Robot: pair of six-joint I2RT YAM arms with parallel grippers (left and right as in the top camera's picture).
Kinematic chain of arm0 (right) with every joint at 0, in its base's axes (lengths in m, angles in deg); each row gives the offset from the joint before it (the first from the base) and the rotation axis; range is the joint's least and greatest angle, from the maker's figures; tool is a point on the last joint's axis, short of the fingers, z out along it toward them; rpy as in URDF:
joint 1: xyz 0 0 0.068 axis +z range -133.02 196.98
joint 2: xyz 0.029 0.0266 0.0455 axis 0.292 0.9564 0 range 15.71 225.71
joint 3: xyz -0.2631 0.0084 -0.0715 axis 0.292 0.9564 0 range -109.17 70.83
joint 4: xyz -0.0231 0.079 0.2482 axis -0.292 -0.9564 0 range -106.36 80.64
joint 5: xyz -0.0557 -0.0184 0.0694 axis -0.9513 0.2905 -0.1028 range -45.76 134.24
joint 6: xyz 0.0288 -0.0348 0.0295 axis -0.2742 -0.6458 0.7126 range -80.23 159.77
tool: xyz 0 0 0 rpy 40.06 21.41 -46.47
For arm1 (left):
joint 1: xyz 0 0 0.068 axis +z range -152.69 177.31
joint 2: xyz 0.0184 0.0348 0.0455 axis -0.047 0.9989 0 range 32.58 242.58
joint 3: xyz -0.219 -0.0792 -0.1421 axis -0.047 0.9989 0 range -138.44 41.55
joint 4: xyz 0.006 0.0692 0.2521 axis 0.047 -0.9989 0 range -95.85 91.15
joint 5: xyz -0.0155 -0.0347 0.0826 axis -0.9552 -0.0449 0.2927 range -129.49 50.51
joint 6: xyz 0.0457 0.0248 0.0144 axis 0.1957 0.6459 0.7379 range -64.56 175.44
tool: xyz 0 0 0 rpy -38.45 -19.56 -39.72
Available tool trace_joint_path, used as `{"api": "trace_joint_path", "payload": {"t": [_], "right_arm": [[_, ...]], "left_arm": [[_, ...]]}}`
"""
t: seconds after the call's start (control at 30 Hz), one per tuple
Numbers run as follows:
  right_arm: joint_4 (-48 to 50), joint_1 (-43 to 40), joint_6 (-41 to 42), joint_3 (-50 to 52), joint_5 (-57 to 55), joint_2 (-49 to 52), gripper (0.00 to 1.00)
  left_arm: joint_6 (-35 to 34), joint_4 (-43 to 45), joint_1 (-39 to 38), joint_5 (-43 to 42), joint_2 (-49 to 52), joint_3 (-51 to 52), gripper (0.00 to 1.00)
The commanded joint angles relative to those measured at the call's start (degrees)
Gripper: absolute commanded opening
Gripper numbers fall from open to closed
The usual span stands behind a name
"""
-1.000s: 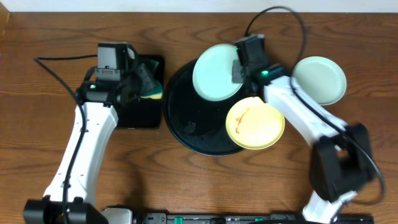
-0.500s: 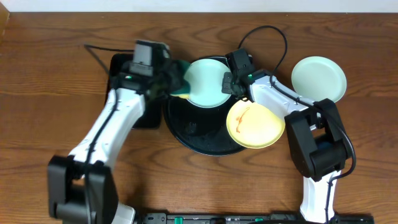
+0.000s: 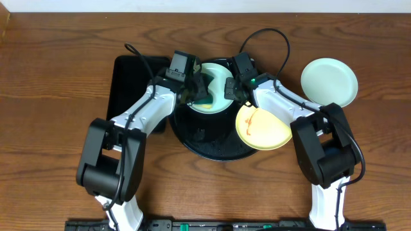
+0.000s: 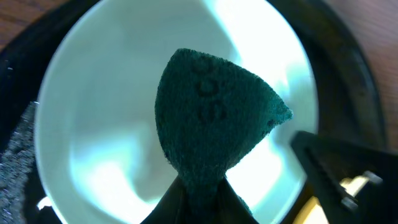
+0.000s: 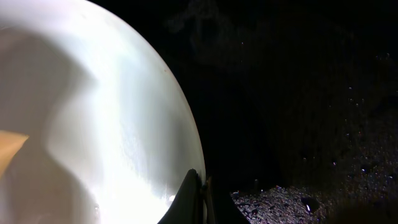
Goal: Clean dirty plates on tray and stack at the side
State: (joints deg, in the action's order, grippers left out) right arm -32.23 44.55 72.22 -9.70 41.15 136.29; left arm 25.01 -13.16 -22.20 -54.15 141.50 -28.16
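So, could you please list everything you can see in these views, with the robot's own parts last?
held plate: one, mint-blue, over the round tray's far side
second mint plate: one, mint-blue, on the table at right
yellow plate: one, orange-smeared, on the round tray's right rim
round tray: one, black, centre
rectangular tray: one, black, left of the round tray
sponge: one, green and yellow, over the held plate
table: one, brown wood
left arm: white and black, jaws shut on the sponge
right arm: white and black, jaws shut on the held plate's rim
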Motion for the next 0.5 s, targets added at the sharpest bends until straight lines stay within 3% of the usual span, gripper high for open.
{"api": "trace_joint_path", "payload": {"t": [0.0, 0.3, 0.47], "right_arm": [[-0.74, 0.9, -1.25, -0.13, 1.64, 1.29, 0.01], [-0.57, 1.03, -1.29, -0.13, 1.64, 1.29, 0.01], [-0.52, 0.59, -1.29, -0.13, 1.64, 1.29, 0.01]], "left_arm": [[-1.16, 0.74, 0.13, 2.29, 1.42, 0.28, 0.08], [1.57, 6.25, 0.13, 2.23, 5.77, 0.28, 0.08], [11.56, 3.06, 0.13, 2.32, 6.6, 0.28, 0.08]]}}
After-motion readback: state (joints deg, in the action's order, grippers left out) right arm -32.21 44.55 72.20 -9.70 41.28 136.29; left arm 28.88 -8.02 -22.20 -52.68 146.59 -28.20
